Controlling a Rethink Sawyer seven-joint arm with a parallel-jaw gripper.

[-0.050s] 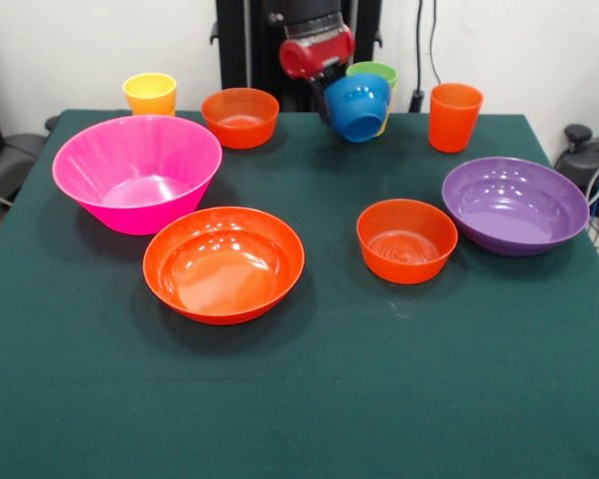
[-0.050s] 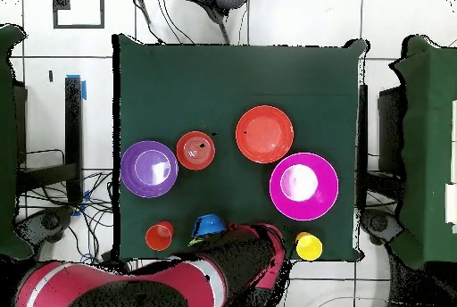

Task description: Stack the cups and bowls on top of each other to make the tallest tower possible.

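My gripper (image 1: 326,102) hangs over the table's far edge, shut on the rim of the small blue bowl (image 1: 359,107) (image 2: 208,225), which is tilted in the air. A light green cup (image 1: 374,71) stands right behind it, mostly hidden. On the table are a big pink bowl (image 1: 137,172) (image 2: 303,186), a wide orange bowl (image 1: 224,263) (image 2: 264,134), a wide purple bowl (image 1: 514,204) (image 2: 149,169) and two small orange bowls (image 1: 406,239) (image 1: 241,117). A yellow cup (image 1: 150,93) (image 2: 309,246) and a taller orange cup (image 1: 454,116) (image 2: 160,236) stand upright at the far corners. The green cup stands stacked in another yellow cup.
The table wears a dark green cloth (image 1: 309,399). In the overhead view the red and black arm (image 2: 178,281) covers the table edge next to the blue bowl. Cables and chair parts lie beyond the table's sides.
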